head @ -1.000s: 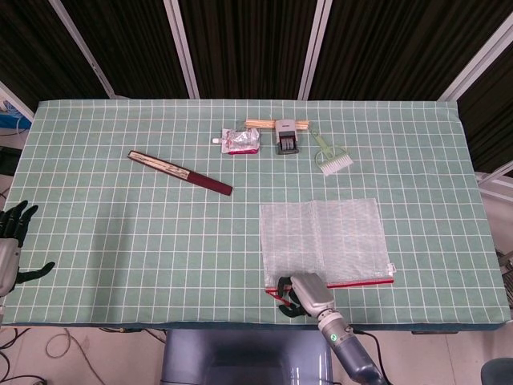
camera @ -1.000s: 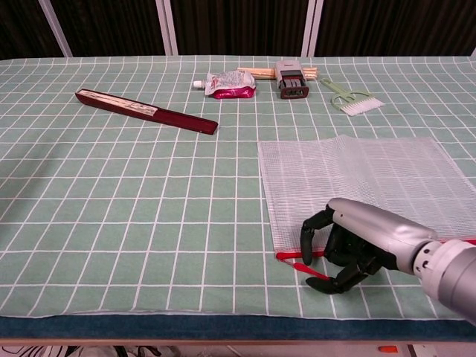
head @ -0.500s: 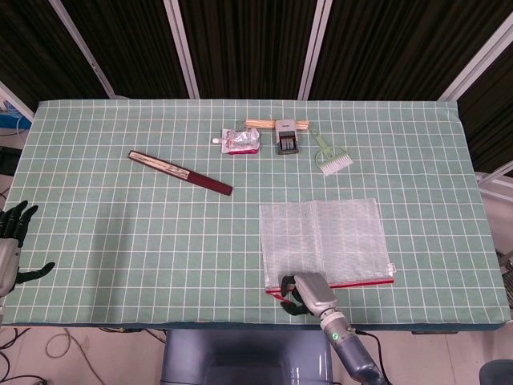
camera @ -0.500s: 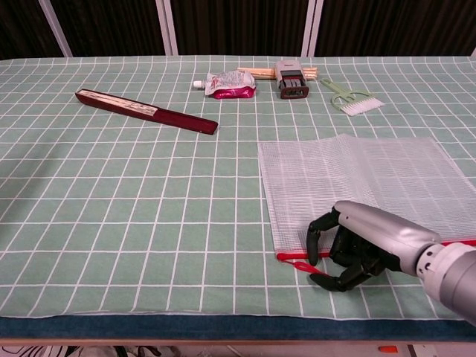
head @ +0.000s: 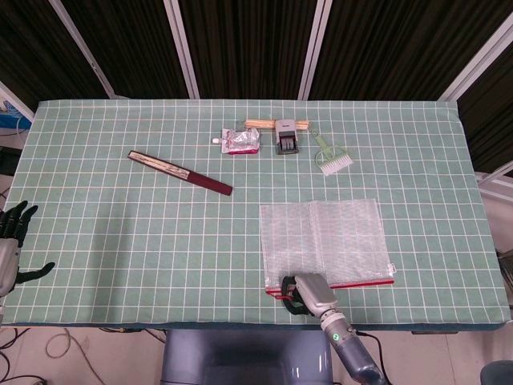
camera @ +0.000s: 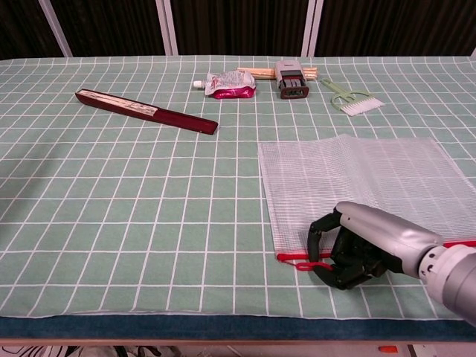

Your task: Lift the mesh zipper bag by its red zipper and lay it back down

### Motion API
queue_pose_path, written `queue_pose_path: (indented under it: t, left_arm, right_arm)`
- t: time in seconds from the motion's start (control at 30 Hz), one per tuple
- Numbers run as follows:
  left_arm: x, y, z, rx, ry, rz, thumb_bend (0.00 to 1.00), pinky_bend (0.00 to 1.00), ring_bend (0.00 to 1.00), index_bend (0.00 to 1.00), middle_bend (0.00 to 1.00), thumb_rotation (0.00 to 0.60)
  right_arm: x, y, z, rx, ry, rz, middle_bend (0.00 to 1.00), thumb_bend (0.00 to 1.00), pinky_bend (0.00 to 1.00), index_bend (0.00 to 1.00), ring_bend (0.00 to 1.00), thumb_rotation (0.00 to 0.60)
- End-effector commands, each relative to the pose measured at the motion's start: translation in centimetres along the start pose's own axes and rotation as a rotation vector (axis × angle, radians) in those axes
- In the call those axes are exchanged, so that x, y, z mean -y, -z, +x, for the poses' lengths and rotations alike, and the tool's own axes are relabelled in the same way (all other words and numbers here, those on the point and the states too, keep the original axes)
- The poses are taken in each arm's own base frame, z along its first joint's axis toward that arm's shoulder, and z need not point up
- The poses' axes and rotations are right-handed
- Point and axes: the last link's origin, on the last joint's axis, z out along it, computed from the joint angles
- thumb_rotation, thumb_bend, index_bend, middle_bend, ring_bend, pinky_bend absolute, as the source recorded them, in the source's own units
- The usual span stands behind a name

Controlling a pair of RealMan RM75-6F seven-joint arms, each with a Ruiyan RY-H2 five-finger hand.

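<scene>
The right hand (camera: 355,249) sits at the near edge of the table (head: 120,241) with its dark fingers (camera: 316,236) curled down over the near left end of the red zipper (camera: 294,256); the fingertips and thumb hide the pull, so whether they actually pinch it cannot be told. From the head view the silver back and dark fingers of this hand (head: 309,291) show, and its forearm is cut off by the bottom of the frame. The translucent white mesh zipper bag (camera: 357,182) lies flat on the green gridded cloth, spreading away from the right hand toward the far side and to its right, its right edge cut off in the chest view; nothing can be made out inside it. Compared with a second ago, the right hand's fingers have drawn in more tightly and the small red loop that lay loose in front of the thumb still sticks out to the left of the fingers. The left hand (head: 11,241) hangs off the left edge of the table, fingers apart and holding nothing, partly cropped and unchanged. Far beyond the right hand lie a long dark-red flat case (head: 179,172), a crumpled red-and-silver pouch (head: 240,141), a bundle of pale wooden sticks (head: 264,123), a small grey-and-black stamp-like block (head: 286,138) and a pale green brush (head: 330,156), all unmoved.
</scene>
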Motion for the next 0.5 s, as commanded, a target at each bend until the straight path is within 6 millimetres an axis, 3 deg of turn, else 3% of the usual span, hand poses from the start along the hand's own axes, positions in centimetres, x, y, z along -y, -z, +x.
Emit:
queue_pose_path:
  t: [0.03,0.37,0.5]
  left_arm:
    - [0.0,0.0,0.0,0.000,0.000,0.000,0.03,0.00,0.00,0.00,0.00,0.600]
    - [0.0,0.0,0.0,-0.005,-0.003,-0.001,0.03,0.00,0.00,0.00,0.00,0.600]
    - [0.1,0.0,0.0,-0.005,-0.012,0.000,0.03,0.00,0.00,0.00,0.00,0.600]
  right_arm:
    - [-0.1,0.1,0.1,-0.002,0.003,0.001,1.00,0.54,0.94,0.63,1.00,0.600]
    - [0.0,0.4,0.7,-0.029,-0.008,0.018,1.00,0.58,0.94,0.71,1.00,0.600]
    - [0.5,0.5,1.8,-0.062,-0.019,0.041,1.00,0.59,0.94,0.72,1.00,0.600]
